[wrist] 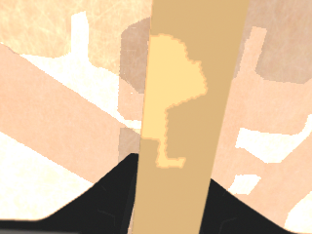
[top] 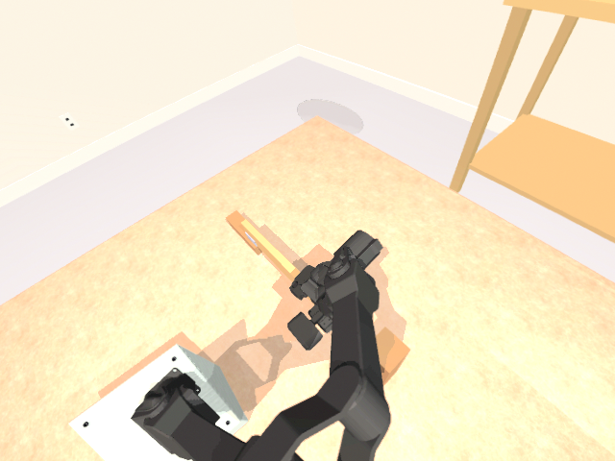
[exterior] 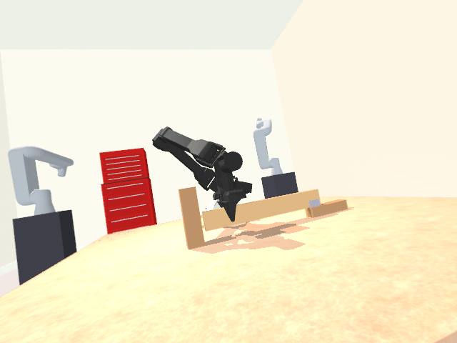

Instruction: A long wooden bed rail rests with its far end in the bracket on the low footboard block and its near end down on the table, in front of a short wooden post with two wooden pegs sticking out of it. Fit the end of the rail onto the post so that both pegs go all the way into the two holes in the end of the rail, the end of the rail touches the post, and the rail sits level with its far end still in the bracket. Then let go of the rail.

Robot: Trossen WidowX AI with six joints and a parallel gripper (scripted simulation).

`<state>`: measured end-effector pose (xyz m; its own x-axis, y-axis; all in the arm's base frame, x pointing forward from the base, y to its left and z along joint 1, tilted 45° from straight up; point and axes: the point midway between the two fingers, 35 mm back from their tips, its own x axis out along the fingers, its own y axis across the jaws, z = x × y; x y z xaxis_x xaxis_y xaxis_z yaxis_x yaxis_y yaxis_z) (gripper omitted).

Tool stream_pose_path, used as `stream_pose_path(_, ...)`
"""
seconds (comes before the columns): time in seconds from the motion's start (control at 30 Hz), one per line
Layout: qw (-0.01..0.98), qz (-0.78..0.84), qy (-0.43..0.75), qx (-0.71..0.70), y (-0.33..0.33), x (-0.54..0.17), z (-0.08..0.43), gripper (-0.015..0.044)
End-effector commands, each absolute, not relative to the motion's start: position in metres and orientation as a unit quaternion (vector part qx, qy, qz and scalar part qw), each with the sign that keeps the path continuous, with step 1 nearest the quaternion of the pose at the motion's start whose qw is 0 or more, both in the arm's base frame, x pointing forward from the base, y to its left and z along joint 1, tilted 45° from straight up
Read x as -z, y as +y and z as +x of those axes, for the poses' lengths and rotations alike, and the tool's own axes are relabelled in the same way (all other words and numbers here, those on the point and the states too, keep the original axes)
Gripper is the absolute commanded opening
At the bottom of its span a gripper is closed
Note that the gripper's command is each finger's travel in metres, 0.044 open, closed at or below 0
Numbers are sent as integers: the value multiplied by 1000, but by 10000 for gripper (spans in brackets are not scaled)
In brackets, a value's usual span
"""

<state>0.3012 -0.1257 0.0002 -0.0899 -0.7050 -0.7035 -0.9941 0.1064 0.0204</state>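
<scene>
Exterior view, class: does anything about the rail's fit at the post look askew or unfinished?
Yes. The rail, clamped in the gripper, is lifted off the table, but a narrow gap shows between its near end and the post. Its far end sits at the bracket.

We have our single black arm folded at the elbow, the forearm reaching forward and the wrist bent down, so that our gripper [exterior: 231, 216] points almost straight at the table. Its fingers [exterior: 229, 210] taper to a narrow tip, clamped on the rail [exterior: 265, 208] near one end.
</scene>
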Motion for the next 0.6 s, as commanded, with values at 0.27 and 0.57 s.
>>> stream_pose_path(0.27,276,-617,690,-261,-126,-4,302,0)
stream_pose_path(0.57,276,-617,690,-260,-129,-5,302,0)
